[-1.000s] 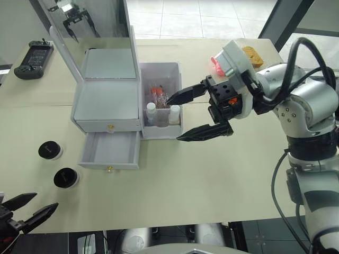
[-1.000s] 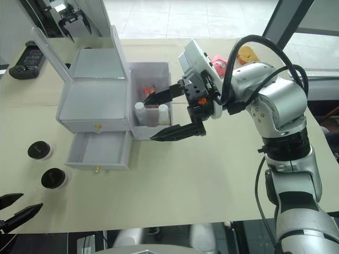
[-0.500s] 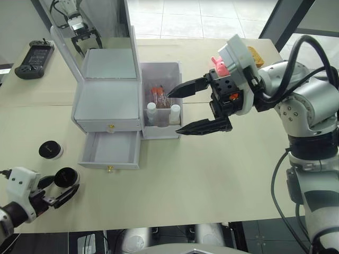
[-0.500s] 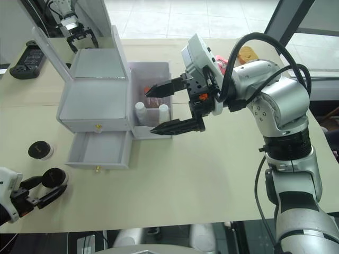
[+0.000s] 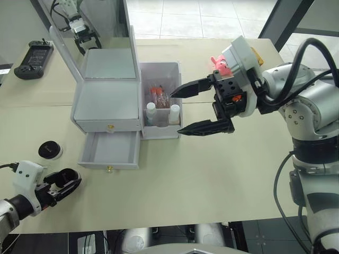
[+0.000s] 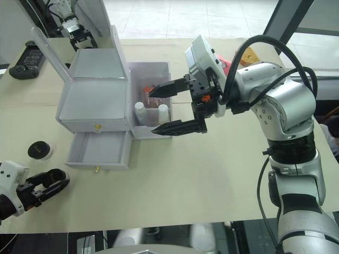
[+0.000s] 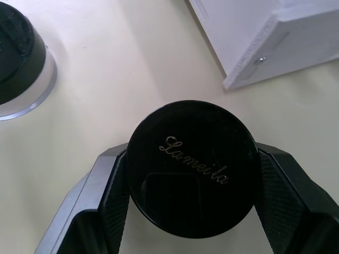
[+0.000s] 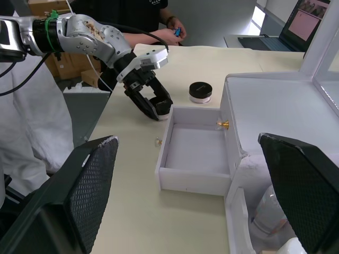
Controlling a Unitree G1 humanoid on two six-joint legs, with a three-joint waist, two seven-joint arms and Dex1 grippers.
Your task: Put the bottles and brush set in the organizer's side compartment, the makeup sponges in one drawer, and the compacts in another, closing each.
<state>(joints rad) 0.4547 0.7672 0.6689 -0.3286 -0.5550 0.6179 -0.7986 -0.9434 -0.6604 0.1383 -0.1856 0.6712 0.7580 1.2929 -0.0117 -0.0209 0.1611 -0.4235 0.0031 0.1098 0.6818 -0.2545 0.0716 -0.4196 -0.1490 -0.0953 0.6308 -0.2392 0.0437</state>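
Observation:
The organizer (image 5: 106, 103) stands with its mirror lid up and its lower drawer (image 5: 110, 150) pulled out and empty. In the side compartment (image 5: 161, 71) stand the two white-capped bottles (image 5: 151, 108) and the brush set (image 5: 158, 94). My right gripper (image 5: 177, 112) hovers open just right of that bin. One compact (image 5: 50, 150) sits left of the drawer. At the front left, my left gripper (image 5: 63, 185) is shut on the other compact (image 7: 190, 182), its pads (image 7: 114, 196) pressed against the black lid. The makeup sponges are out of view.
A pink plush toy (image 5: 219, 62) and a yellow object (image 5: 255, 53) lie behind my right arm. A black controller (image 5: 33, 55) rests at the far left. A person (image 8: 159, 16) stands beyond the table's left end.
My left gripper came in from the front left corner, set its fingers around the nearer compact and closed on it. My right gripper drew back slightly to the right, still open.

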